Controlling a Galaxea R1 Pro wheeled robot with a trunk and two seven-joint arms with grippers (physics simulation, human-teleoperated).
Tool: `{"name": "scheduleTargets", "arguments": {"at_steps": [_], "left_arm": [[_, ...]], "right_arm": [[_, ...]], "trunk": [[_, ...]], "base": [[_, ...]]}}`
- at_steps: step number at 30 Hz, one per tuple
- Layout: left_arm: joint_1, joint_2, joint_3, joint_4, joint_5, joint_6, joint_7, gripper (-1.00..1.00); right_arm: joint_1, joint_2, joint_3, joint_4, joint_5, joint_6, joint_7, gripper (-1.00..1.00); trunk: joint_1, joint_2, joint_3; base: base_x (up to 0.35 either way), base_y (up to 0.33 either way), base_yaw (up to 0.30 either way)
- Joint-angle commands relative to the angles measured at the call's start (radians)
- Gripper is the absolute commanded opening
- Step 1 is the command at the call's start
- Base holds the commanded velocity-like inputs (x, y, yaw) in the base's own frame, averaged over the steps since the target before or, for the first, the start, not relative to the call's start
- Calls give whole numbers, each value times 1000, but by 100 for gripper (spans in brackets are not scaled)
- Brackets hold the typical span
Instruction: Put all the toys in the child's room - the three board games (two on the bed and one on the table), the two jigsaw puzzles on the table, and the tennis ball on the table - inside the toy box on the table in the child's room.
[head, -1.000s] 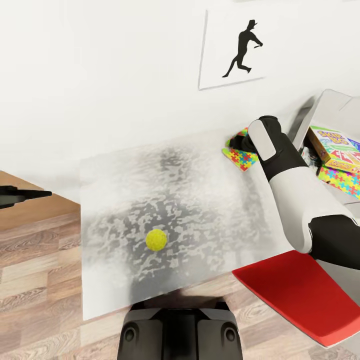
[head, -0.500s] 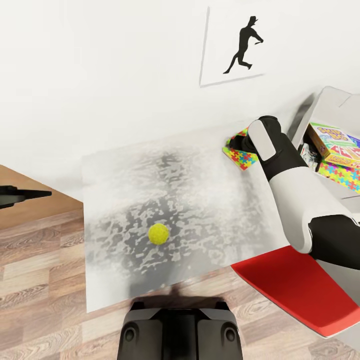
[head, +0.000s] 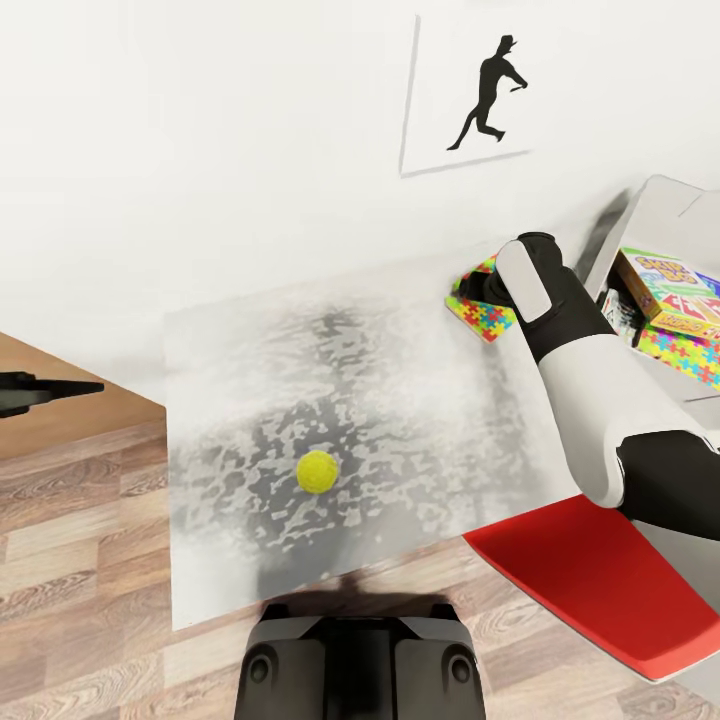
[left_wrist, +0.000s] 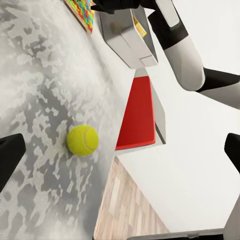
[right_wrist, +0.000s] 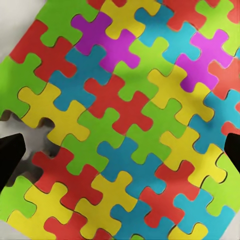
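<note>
Table (head: 400, 400) top: toy box (head: 650, 215) at its right end, jigsaw puzzle (head: 478, 312) beside it under the right gripper (right_wrist: 120, 150), fingers wide. Thin panel may slip the pinch. Tennis ball (head: 317, 471) could roll. Left gripper (left_wrist: 120, 150) wide, empty.

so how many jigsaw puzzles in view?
2. One jigsaw puzzle lies on the table under the right gripper; another sits in the toy box. More may be hidden there.
</note>
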Motion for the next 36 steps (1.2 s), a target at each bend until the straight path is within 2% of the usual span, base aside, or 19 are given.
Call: {"name": "scheduleTargets", "arguments": {"at_steps": [1, 36], "left_arm": [[-1, 1, -1, 1, 0, 11, -4, 100], [-1, 0, 0, 4, 0, 11, -4, 100]], "right_arm": [[0, -1, 3, 49, -30, -7, -8, 100], [0, -1, -1, 49, -33, -9, -8, 100]], "trunk": [[1, -1, -1], [1, -1, -11]], "base": [[12, 0, 0], [1, 0, 0]]}}
